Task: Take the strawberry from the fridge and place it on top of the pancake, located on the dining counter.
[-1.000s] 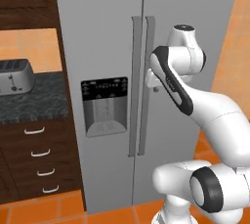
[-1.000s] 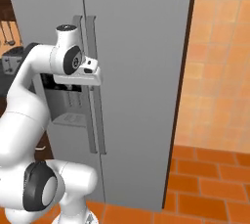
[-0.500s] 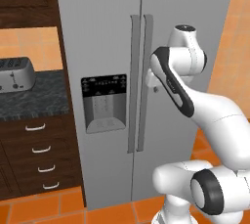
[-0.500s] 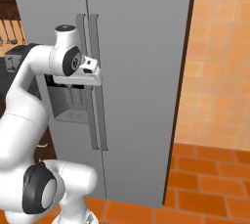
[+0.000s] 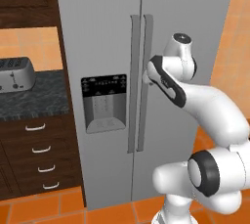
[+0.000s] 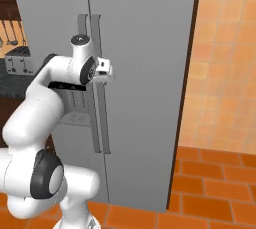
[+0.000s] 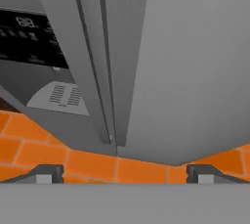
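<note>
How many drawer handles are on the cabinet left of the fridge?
4, stacked one above another under the dark counter: top handle, second, third, lowest. More may lie past the picture's left edge.

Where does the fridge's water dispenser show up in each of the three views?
Left base view: the water dispenser sits left of centre on the left door.
Right base view: middle left, partly hidden behind the arm, its recess peeking out.
Hand view: upper left.
Shared landmark: the pair of door handles beside it.

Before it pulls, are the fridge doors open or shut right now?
Shut. Both doors of the fridge sit flush, handles side by side; no interior shows.
</note>
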Tool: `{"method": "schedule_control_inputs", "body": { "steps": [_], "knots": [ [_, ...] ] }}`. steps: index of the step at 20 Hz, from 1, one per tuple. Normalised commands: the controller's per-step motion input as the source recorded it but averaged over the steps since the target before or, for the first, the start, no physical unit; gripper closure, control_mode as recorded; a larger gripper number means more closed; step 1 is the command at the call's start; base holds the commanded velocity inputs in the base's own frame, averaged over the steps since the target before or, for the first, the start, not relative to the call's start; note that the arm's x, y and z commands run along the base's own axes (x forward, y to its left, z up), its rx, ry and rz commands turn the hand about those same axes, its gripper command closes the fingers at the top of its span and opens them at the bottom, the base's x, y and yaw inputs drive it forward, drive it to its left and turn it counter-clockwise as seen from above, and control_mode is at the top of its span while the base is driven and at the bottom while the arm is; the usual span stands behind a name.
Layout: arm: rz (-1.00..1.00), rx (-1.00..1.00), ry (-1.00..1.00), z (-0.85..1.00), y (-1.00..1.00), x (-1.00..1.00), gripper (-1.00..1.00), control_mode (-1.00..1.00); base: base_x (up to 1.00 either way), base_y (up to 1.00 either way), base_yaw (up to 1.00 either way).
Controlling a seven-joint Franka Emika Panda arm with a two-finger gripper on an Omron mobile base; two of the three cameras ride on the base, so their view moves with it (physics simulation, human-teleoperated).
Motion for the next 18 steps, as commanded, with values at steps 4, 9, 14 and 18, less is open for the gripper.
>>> {"method": "schedule_control_inputs", "body": {
  "steps": [4, 9, 14, 18],
  "knots": [
    [-0.02, 0.0, -0.14, -0.14, -0.03, 0.7, -1.0, -1.0, 0.0, 0.0, 0.0],
    [-0.1, -0.03, -0.06, -0.07, 0.28, 0.5, -1.0, -1.0, 0.0, 0.0, 0.0],
    [-0.05, -0.01, -0.05, -0.09, 0.06, 0.45, -1.0, -1.0, 0.0, 0.0, 0.0],
    [-0.01, 0.0, -0.18, -0.22, -0.04, 0.32, -1.0, -1.0, 0.0, 0.0, 0.0]
  ]
}}
